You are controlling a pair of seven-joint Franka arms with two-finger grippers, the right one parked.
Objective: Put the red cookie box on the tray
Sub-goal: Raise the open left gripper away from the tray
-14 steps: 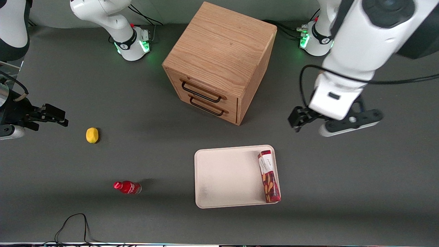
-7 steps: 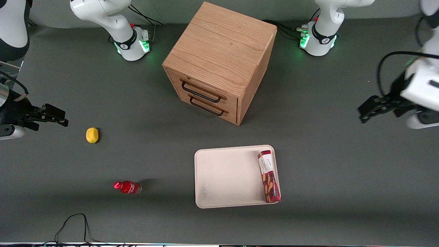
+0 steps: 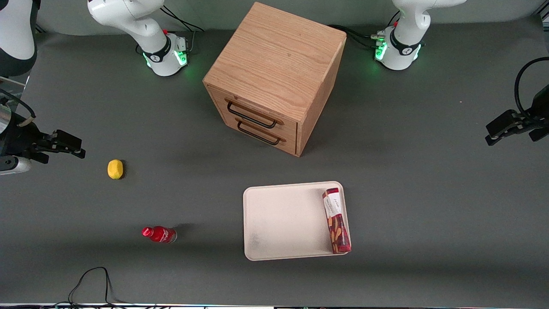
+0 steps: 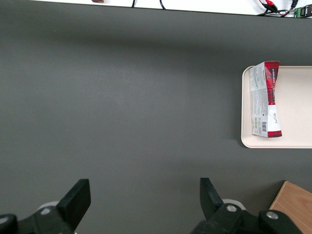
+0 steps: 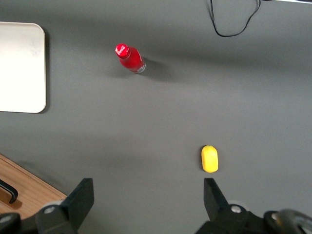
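The gripper (image 3: 499, 129) hangs above bare table at the working arm's end, its two fingers (image 4: 78, 197) spread wide apart with nothing between them. The red cookie box (image 3: 336, 220) lies well apart from the gripper, toward the middle of the table and nearer the front camera. It rests flat inside the tray (image 3: 283, 221), along the tray's short edge that is closest to the gripper, with one end just over the rim at the corner nearest the front camera. Its white label panel is at the end farther from that camera. In the left wrist view the box (image 4: 265, 99) shows pale printed sides and a barcode, lying just inside the tray's rim (image 4: 245, 141). The wooden two-drawer cabinet (image 3: 274, 77) stands farther from the front camera than the tray, toward the parked arm from the gripper. A small red bottle (image 3: 159, 234) and a lemon (image 3: 115, 168) lie much farther from the gripper, toward the parked arm's end.
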